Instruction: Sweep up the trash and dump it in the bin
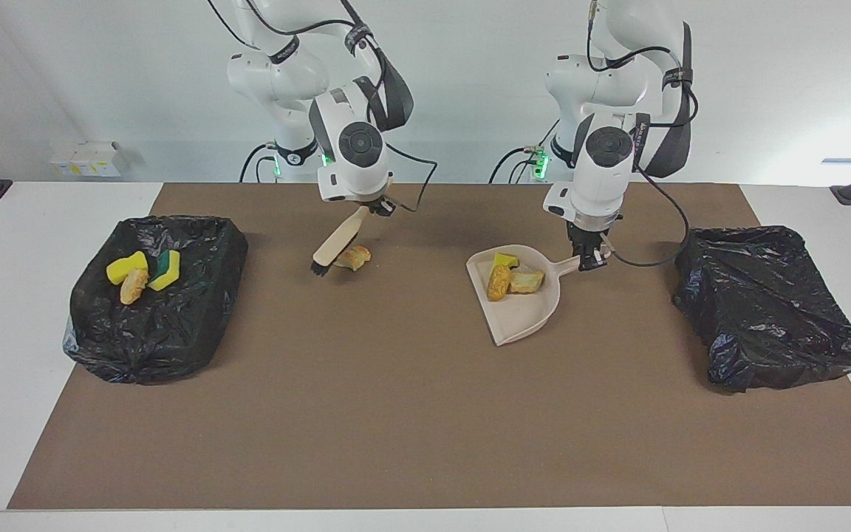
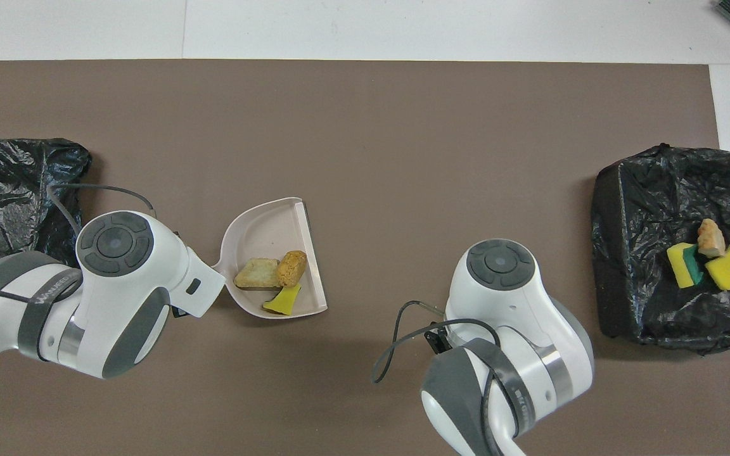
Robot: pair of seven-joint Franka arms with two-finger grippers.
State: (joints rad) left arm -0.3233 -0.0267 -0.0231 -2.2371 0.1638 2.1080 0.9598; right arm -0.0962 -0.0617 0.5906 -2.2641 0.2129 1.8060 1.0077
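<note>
My right gripper [image 1: 375,208] is shut on the beige handle of a brush [image 1: 337,245]. The brush slants down, and its black bristles sit beside one tan trash lump [image 1: 354,257] on the mat, on the side toward the right arm's end. My left gripper [image 1: 589,260] is shut on the handle of the beige dustpan [image 1: 521,318] [image 2: 270,228]. The dustpan holds a yellow sponge piece [image 1: 503,260] [image 2: 282,299], an orange lump [image 1: 499,282] [image 2: 292,268] and a tan bread piece [image 1: 526,281] [image 2: 257,273]. In the overhead view both grippers, the brush and the loose lump are hidden under the arms.
A black-bagged bin [image 1: 174,332] [image 2: 631,209] at the right arm's end holds two yellow sponges [image 1: 127,267], one green-backed [image 1: 167,270], and a bread lump [image 1: 134,286]. A second black-bagged bin [image 1: 765,295] [image 2: 10,183] stands at the left arm's end. A brown mat [image 1: 396,414] covers the table.
</note>
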